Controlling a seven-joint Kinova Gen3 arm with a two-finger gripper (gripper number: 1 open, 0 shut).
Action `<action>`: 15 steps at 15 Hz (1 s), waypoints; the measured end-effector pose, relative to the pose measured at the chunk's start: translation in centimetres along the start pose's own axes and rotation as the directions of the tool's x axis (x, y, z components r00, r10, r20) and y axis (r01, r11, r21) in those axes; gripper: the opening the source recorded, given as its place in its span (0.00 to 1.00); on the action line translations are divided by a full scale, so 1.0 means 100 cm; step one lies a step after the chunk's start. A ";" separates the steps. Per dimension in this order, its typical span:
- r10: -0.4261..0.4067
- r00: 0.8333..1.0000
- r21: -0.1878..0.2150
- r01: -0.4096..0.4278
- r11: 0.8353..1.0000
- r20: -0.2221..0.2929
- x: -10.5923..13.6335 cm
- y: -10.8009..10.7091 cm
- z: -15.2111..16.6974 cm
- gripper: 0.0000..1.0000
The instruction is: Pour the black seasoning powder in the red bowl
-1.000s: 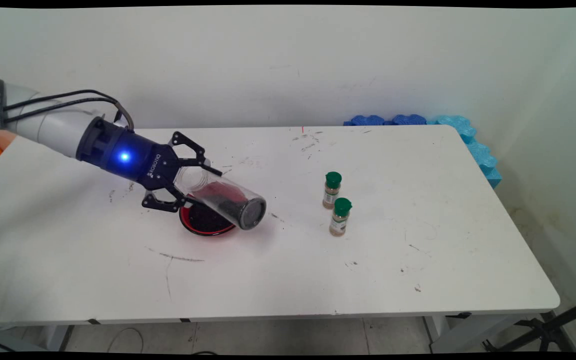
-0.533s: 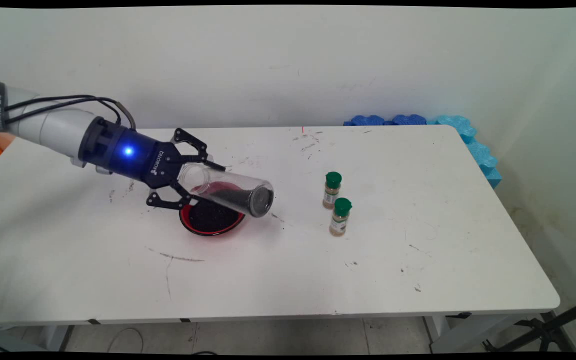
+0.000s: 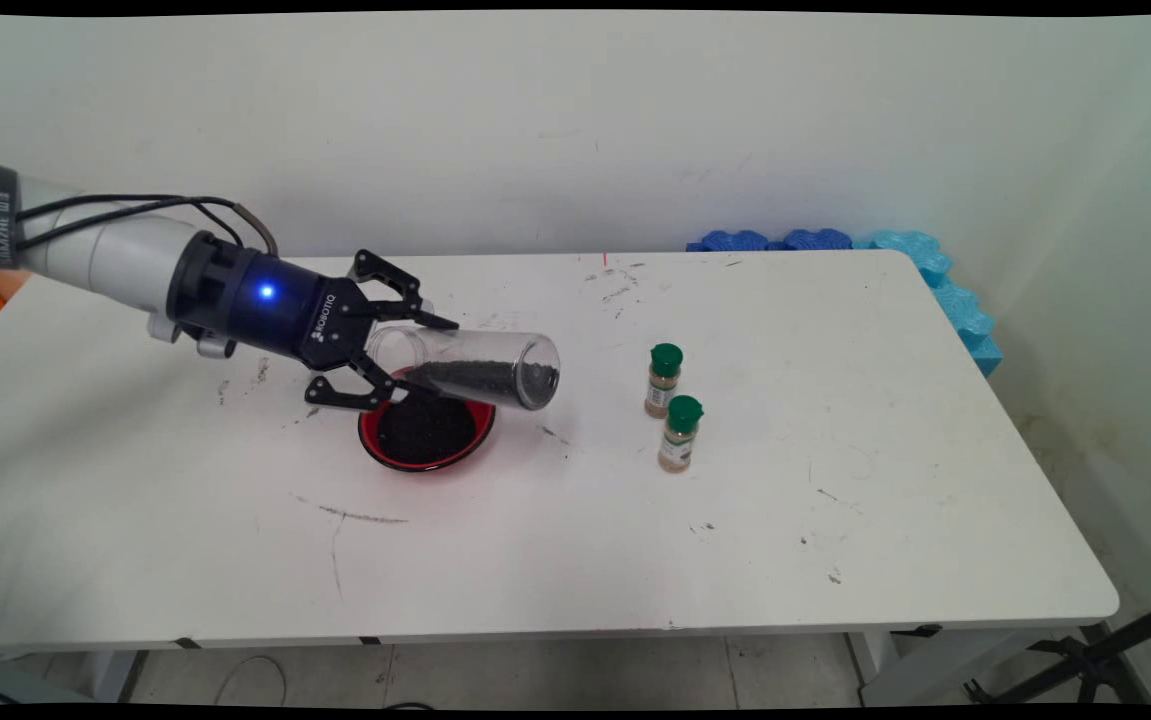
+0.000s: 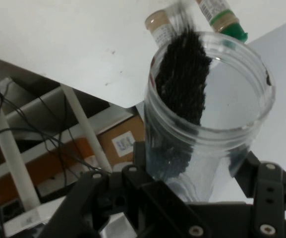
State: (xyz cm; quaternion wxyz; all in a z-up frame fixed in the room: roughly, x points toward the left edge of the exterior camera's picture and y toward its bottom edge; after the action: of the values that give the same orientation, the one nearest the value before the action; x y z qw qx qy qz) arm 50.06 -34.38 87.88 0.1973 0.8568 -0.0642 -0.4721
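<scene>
My gripper [image 3: 397, 352] is shut on a clear plastic jar [image 3: 480, 368], held nearly level above the table with its closed base toward the right. Black grains lie along the jar's lower side. Directly below it sits a red bowl [image 3: 472, 440] holding more black grains. In the hand view the jar [image 4: 207, 119] fills the middle, its open mouth toward the camera, with the dark grains piled on one side, and my gripper [image 4: 192, 198] is clamped round it near the mouth.
Two small spice bottles with green caps [image 3: 664, 379] [image 3: 680, 432] stand right of the bowl; in the hand view they [image 4: 222, 17] show past the jar. Blue foam pieces [image 3: 935, 275] line the table's far right corner. The table's front edge [image 3: 535, 630] runs along the bottom.
The gripper has risen and turned the jar from tilted downward to almost level; the black grains have slid back along the jar's side. Bowl and bottles have not moved.
</scene>
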 end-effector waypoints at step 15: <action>-0.175 0.984 -0.055 0.177 0.983 0.043 0.004 -0.002 0.008 0.00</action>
State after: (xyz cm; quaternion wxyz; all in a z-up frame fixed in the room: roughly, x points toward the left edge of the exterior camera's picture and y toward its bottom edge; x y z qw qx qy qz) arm 49.63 -34.53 87.15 0.1784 0.8440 0.0219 -0.5054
